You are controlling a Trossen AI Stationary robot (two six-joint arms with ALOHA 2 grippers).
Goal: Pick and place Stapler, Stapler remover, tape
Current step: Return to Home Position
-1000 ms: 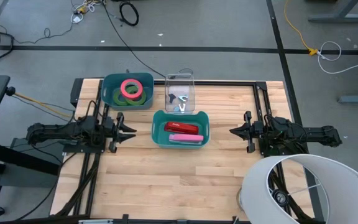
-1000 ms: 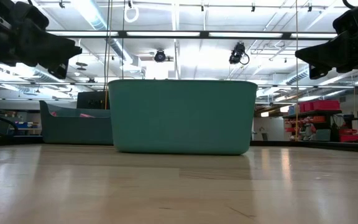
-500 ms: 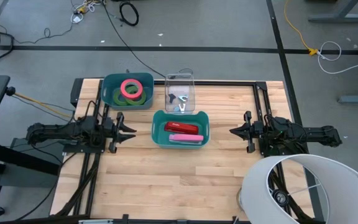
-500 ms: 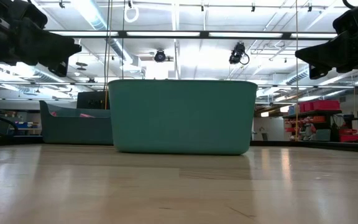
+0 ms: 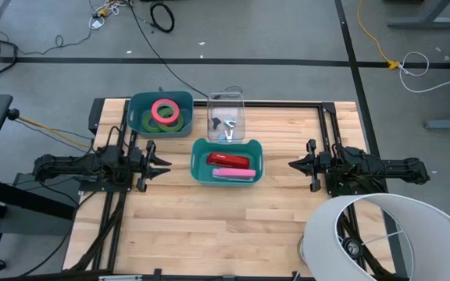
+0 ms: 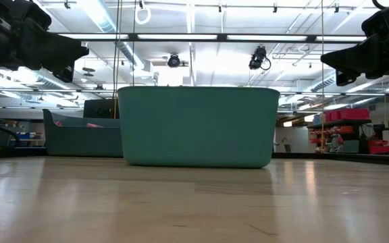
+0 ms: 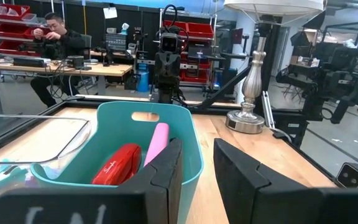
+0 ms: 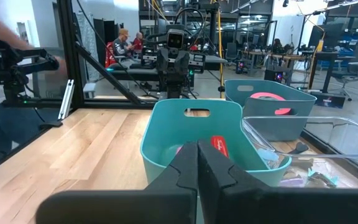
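Nothing has stirred in the last second. Both arms sit drawn back at either side of the desk (image 5: pixel 209 226), so the sorting looks finished. The left claw (image 5: pixel 165 165) hangs empty with its fingers apart, just short of the green bin (image 5: pixel 196 162). The right claw (image 5: pixel 291 165), fingers together and holding nothing, faces it from the other side. The tape (image 5: pixel 163 111) lies in the blue bin (image 5: pixel 162 94), the pink roll atop the green. The red stapler (image 5: pixel 230 160) and pink stapler (image 5: pixel 233 172) lie side by side in the green bin. The removers (image 5: pixel 225 123) sit in the clear tray (image 5: pixel 226 96). Only parking seems left.
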